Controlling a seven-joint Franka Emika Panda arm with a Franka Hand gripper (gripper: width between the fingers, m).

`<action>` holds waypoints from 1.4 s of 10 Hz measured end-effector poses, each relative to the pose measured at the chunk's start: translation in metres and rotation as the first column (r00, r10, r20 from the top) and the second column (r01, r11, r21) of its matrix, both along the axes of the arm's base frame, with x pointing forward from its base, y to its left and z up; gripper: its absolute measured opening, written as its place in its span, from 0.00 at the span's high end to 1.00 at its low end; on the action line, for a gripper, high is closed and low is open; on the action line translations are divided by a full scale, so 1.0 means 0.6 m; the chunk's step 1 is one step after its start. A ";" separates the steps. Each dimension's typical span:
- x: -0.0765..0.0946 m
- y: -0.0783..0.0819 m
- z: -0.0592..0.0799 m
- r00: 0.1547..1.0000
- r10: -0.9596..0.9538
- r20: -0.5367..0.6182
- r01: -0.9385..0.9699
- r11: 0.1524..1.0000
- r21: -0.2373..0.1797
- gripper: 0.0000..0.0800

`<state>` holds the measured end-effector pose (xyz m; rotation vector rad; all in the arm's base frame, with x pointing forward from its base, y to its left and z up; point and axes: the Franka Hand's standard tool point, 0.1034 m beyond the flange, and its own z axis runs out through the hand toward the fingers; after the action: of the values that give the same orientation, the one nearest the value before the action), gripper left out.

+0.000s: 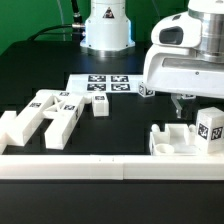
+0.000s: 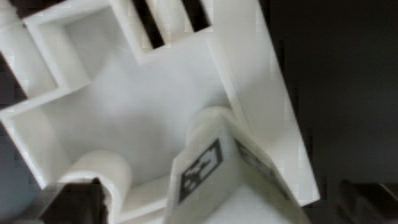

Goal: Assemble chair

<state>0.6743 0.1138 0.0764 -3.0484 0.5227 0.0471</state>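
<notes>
The chair is in loose white pieces. A large slab piece with raised posts (image 1: pixel 176 143) lies at the exterior view's right, with an upright tagged block (image 1: pixel 209 127) at its right end. My gripper (image 1: pixel 181 103) hangs just above this piece, fingers pointing down, apparently open and holding nothing. The wrist view is filled by the same white piece (image 2: pixel 151 110) seen very close, with a black-and-white tag (image 2: pixel 203 168) on it; my fingertips do not show clearly there. Several other leg and bar pieces (image 1: pixel 50 113) lie at the exterior view's left, and a small tagged block (image 1: pixel 100 106) lies near the middle.
The marker board (image 1: pixel 106 84) lies flat at the middle back. A long white border rail (image 1: pixel 100 167) runs along the table's front edge. The robot base (image 1: pixel 106 30) stands at the back. A small tagged cube (image 1: pixel 145 92) sits beside the marker board.
</notes>
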 end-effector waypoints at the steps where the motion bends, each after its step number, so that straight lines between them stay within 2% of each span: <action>1: -0.001 0.002 -0.001 0.991 0.134 0.006 -0.134 0.991 -0.009 0.19; 2: -0.001 0.003 -0.002 0.971 0.239 0.009 -0.239 0.971 -0.009 0.19; 3: -0.001 0.003 -0.001 0.965 0.263 0.011 -0.263 0.965 -0.009 0.19; 5: 0.000 0.001 -0.001 0.875 0.483 0.013 -0.483 0.875 -0.028 0.19; 7: 0.000 -0.002 -0.002 0.831 0.556 0.015 -0.556 0.831 -0.027 0.19; 8: 0.000 -0.002 -0.002 0.815 0.580 0.015 -0.579 0.815 -0.027 0.33; 9: -0.001 -0.002 -0.002 0.819 0.574 0.015 -0.573 0.819 -0.027 0.33; 10: -0.001 -0.003 -0.002 0.819 0.574 0.014 -0.573 0.819 -0.027 0.56; 11: -0.001 -0.004 -0.003 0.821 0.570 0.014 -0.570 0.821 -0.027 0.64; 14: -0.001 -0.003 -0.003 0.835 0.551 0.014 -0.550 0.835 -0.027 0.64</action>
<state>0.6739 0.1118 0.0748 -3.0987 -0.3793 0.0295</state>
